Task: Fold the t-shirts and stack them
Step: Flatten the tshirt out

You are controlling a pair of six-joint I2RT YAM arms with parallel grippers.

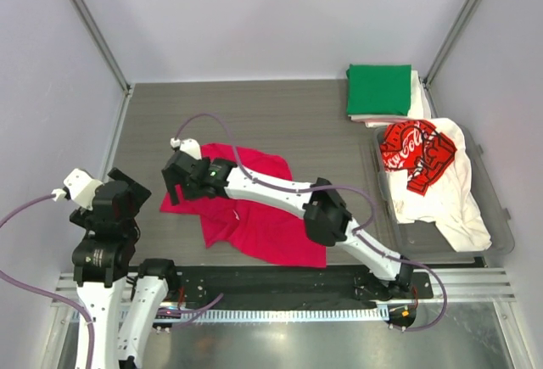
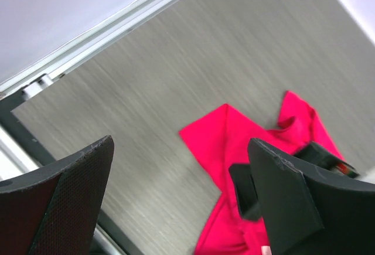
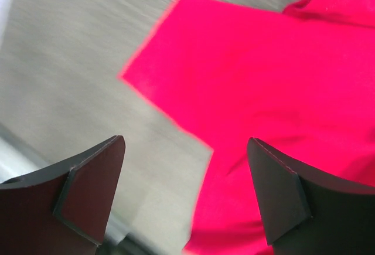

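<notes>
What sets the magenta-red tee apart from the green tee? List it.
The magenta-red tee lies unfolded and rumpled; the green tee is folded into a neat rectangle. The magenta-red tee lies on the table; the green tee tops a pale pile at the far right. The magenta-red tee has a small white mark; the green tee looks plain.

Grey wood-grain table fills the middle of the top view, boxed in by pale lavender walls from nine o'clock round to three, with one aluminium post slanting up at eleven o'clock and another aluminium post at one. Over at three o'clock a clear plastic bin sits on the table, hard against its right edge, its long side running toward twelve. Down at six o'clock, a black plate lies across the near edge, and just below it the silver slotted rail spans the width.
</notes>
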